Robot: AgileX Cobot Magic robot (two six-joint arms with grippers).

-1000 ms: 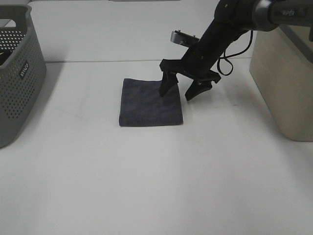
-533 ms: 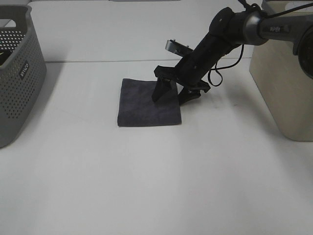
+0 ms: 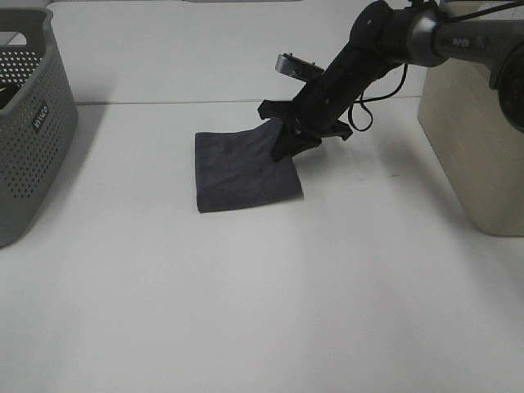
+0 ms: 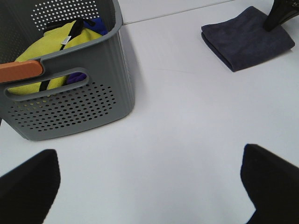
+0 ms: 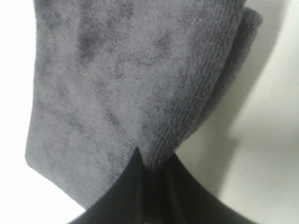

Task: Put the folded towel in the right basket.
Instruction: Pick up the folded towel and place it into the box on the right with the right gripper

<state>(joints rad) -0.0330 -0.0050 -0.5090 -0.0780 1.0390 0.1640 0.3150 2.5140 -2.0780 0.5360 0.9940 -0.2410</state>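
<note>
so the right gripper [image 3: 289, 143] is pinched tight on the far right edge of the folded towel [image 3: 241, 173]. That edge is lifted a bit and the rest lies flat on the table [image 3: 246, 311], well apart from the beige right basket [image 3: 475, 139]. The towel's soft, light and floppy, so I'd guess it droops or unfolds unless every layer gets caught. The right arm slopes down from the upper right, wrist tipped towelward. The left gripper [image 4: 149, 186] hangs spread wide near the grey basket [image 4: 70, 102]
</note>
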